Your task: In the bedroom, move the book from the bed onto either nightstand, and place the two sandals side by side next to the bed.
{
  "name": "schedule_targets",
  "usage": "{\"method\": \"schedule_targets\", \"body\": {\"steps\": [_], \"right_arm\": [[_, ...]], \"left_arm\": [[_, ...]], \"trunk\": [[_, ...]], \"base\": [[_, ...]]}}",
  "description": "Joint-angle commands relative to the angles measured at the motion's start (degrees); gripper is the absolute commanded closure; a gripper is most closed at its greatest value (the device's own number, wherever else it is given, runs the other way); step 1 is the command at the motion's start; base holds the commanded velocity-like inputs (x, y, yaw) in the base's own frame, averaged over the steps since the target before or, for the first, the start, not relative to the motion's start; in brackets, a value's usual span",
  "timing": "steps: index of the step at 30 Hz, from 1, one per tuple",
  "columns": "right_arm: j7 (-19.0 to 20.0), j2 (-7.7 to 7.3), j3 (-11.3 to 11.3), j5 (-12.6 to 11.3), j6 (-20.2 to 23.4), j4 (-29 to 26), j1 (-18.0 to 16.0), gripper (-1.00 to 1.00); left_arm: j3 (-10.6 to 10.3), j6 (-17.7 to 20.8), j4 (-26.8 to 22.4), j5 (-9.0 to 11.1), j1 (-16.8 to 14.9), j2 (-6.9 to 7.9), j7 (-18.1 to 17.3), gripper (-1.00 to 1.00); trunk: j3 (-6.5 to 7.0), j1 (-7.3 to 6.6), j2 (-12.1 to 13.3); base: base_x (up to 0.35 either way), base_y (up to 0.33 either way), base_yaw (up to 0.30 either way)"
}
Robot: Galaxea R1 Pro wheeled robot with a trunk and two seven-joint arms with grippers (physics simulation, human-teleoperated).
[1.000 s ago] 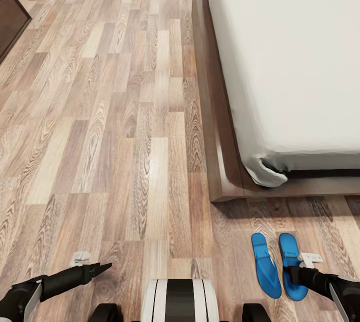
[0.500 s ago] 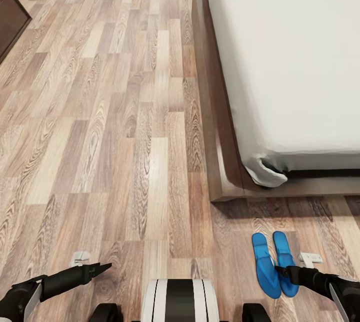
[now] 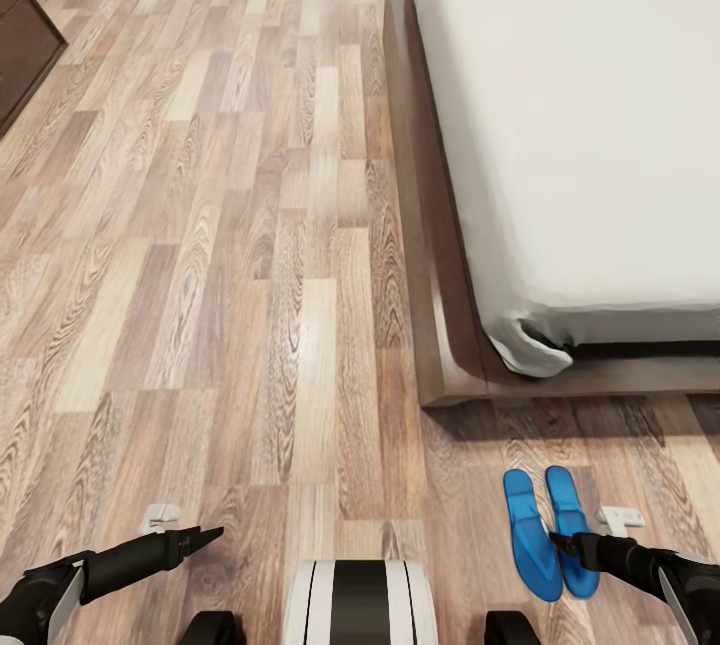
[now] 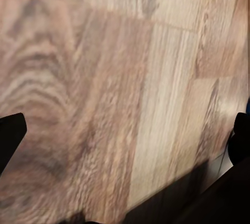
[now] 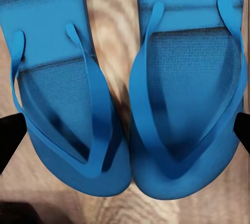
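The two bright blue flat flip-flop sandals (image 3: 548, 532) lie side by side on the wood-plank floor (image 3: 250, 305), just under the right tool (image 3: 562, 545), whose fingers seem spread apart. Beyond it stands the white-mattressed bed (image 3: 580, 125). The left tool (image 3: 210, 533) hangs released over bare planks.

Bright even render light, soft shadow under bed frame (image 3: 440, 365), wrist views blurred, soft floor (image 3: 250, 275) glare left of the bed
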Motion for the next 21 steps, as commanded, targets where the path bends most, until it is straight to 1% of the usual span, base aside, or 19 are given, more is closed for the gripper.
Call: {"method": "schedule_targets", "body": {"steps": [1, 21], "right_arm": [[0.49, 0.04, -0.27, 0.56, 0.20, -0.08, -0.03, -1.00], [0.93, 0.04, -0.33, 0.47, 0.20, -0.17, -0.03, -1.00]], "left_arm": [[0.47, 0.60, -0.06, -0.54, -0.04, -0.06, -0.40, -1.00], [0.45, 0.59, -0.06, -0.54, -0.04, -0.14, -0.39, -1.00]], "trunk": [[0.20, -0.03, 0.00], [4.63, -0.55, 0.27]], "base": [[0.000, 0.000, 0.000], [0.000, 0.000, 0.000]]}}
